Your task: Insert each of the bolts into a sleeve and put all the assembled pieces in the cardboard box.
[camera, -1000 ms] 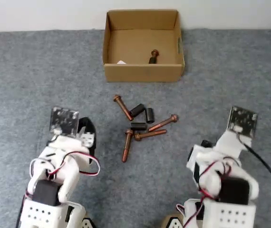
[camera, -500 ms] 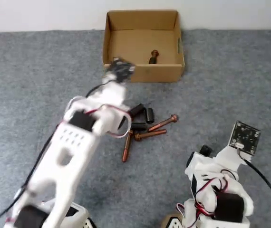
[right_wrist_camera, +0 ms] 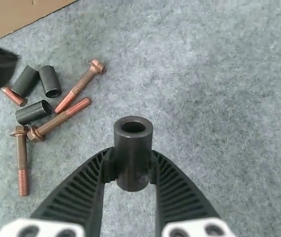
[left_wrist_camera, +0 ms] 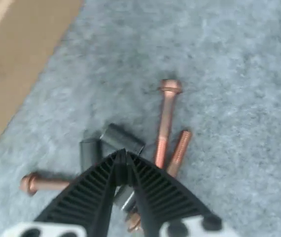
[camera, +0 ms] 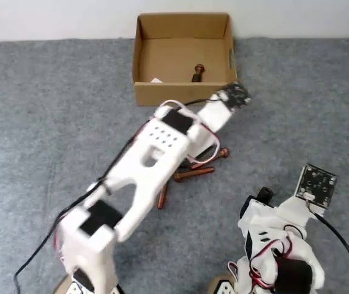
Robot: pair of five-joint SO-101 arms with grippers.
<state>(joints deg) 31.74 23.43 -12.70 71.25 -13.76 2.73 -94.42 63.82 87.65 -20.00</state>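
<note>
While the left fingers (left_wrist_camera: pixel 95 190) press together empty above bolts (left_wrist_camera: pixel 165 123), the wrist view shows right fingers (right_wrist_camera: pixel 84 195) clamping a sleeve (right_wrist_camera: pixel 132 150).

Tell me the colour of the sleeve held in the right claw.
The sleeve is black; the right wrist view shows it best.

Grey carpet (camera: pixel 40 92), white wall (camera: pixel 52 18).

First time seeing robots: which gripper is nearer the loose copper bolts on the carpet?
Left. The left gripper hangs right above the copper bolts; the right gripper is well back from them, holding a black sleeve.
</note>
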